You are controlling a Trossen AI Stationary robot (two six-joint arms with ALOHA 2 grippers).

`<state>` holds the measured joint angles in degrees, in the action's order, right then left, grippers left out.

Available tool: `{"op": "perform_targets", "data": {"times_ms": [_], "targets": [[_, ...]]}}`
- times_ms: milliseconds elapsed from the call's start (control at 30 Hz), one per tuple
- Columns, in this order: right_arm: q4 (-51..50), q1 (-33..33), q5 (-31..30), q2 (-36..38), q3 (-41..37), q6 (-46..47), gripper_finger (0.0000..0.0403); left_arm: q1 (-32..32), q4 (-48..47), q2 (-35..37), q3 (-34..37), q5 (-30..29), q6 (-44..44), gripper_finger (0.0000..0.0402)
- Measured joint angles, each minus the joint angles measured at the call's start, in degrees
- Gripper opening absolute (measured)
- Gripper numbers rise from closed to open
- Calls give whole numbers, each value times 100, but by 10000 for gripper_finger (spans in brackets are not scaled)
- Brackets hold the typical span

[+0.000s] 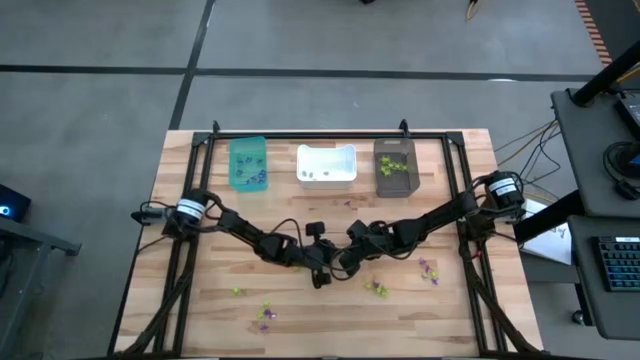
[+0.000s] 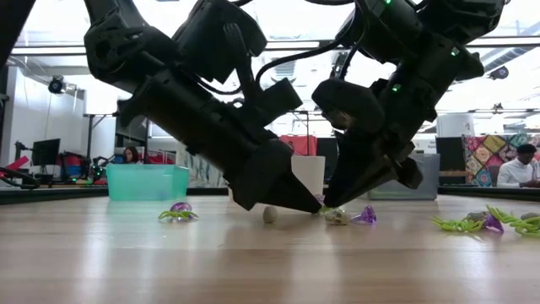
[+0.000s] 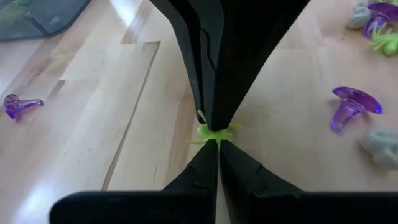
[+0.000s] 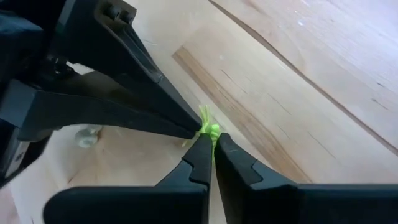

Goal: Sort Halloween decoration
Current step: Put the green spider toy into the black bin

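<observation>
Both tools (image 3: 214, 140) pinch one lime-green trinket (image 3: 213, 132); no writing legible.

Grey floor (image 1: 100, 40), bright windows (image 2: 287, 21)

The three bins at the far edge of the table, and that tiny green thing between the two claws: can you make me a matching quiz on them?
Things:
1. teal bin
2. white bin
3. dark brown bin
4. lime-green trinket

States:
A. at the meeting tips of the left gripper and right gripper
B. holds lime-green pieces
C. holds purple pieces
D. holds pale greyish pieces

Pairs: 1-C, 2-D, 3-B, 4-A
</observation>
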<state>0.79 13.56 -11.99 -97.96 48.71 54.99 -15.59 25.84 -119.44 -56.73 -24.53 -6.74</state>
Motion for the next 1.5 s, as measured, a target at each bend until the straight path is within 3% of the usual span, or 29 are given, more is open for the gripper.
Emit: {"op": "perform_targets", "data": {"times_ms": [400,867,1100,1500], "targets": [[-47,0,-132,309,2,-320,8,-85,-1303,754,0,-749,-2,0],[-120,-316,-461,1141,2,-1140,8,-533,-2579,2298,-9,-1663,2,0],[-1040,-1116,-472,1906,254,-1907,8,-801,-2968,3000,-11,-1912,2,0],[-4495,-3566,-811,2326,1050,-2574,8,-901,-3010,3203,-13,-1912,-20,0]]}}
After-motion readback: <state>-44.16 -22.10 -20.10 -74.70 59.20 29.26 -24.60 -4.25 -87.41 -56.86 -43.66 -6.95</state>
